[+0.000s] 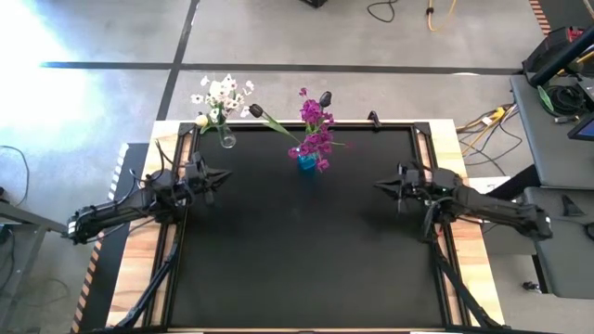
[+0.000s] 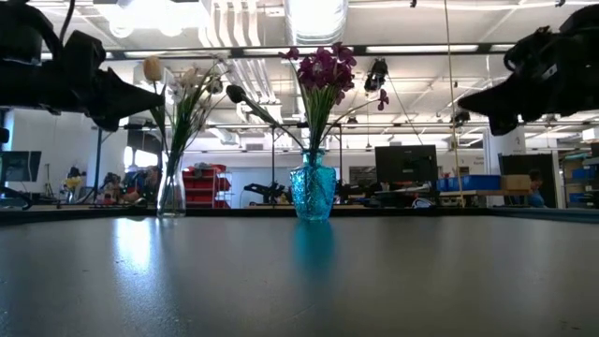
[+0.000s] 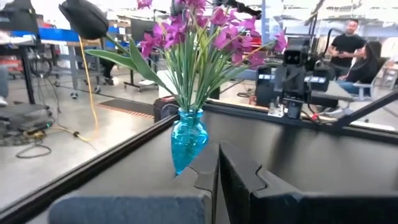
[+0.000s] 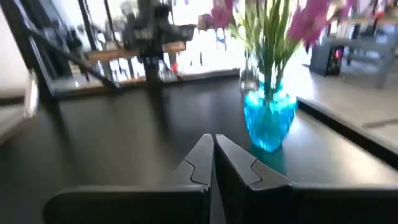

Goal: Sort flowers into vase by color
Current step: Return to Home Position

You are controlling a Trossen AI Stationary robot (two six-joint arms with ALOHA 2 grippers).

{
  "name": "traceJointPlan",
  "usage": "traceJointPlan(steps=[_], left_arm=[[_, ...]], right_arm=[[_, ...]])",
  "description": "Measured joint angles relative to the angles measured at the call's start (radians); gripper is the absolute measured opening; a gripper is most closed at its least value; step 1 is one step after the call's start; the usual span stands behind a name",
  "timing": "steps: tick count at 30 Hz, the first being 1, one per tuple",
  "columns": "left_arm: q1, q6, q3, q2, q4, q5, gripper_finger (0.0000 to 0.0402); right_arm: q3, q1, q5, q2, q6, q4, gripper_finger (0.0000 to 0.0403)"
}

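Observation:
A blue glass vase [image 1: 306, 162] stands near the table's far edge, holding magenta-purple sprays [image 1: 316, 130] and dark tulip buds [image 1: 326, 96]; it also shows in the low view [image 2: 313, 192] and in both wrist views [image 3: 186, 138] [image 4: 268, 118]. A clear glass vase [image 1: 226, 139] at the far left holds white blossoms [image 1: 223, 93] and a cream bud [image 1: 201, 121]. My left gripper [image 1: 223, 174] hovers shut at the table's left side. My right gripper [image 1: 379, 185] hovers shut at the right side. Neither touches anything.
The black mat [image 1: 306, 250] covers the table, with wooden strips along both sides. A dark clamp [image 1: 373, 118] sits on the far edge. People [image 3: 348, 46] stand in the room beyond the table. A bench with gear [image 1: 557, 65] is at the far right.

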Motion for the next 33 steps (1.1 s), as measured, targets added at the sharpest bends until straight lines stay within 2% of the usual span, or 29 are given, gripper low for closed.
traceJointPlan(steps=[3, 8, 11, 14, 17, 20, 22, 33], left_arm=[[0.005, 0.041, 0.0, 0.0, 0.004, -0.001, 0.0], [0.009, 0.045, 0.0, 0.0, 0.005, -0.031, 0.0], [0.011, 0.035, -0.001, 0.016, 0.014, -0.09, 0.0], [0.011, 0.032, 0.001, 0.045, 0.011, -0.101, 0.0], [0.011, 0.03, 0.002, 0.081, 0.01, -0.101, 0.0], [0.011, 0.027, 0.002, 0.113, 0.01, -0.101, 0.0], [0.011, 0.026, 0.002, 0.131, 0.01, -0.101, 0.0], [0.011, 0.026, 0.002, 0.201, 0.014, -0.101, 0.0]], right_arm=[[0.005, -0.003, -0.052, -0.048, -0.014, -0.007, 0.0008], [0.059, -0.008, -0.036, -0.08, -0.037, -0.143, 0.0008], [0.064, -0.008, 0.091, -0.074, -0.054, -0.148, 0.0009], [0.058, -0.008, 0.208, -0.072, -0.046, -0.14, 0.0009], [0.051, -0.008, 0.265, -0.07, 0.067, -0.153, 0.0009], [0.051, -0.008, 0.266, -0.069, 0.19, -0.158, 0.0009], [0.051, -0.008, 0.266, -0.066, 0.215, -0.16, 0.0009], [0.058, -0.008, 0.267, -0.066, 0.217, -0.168, 0.0009]])
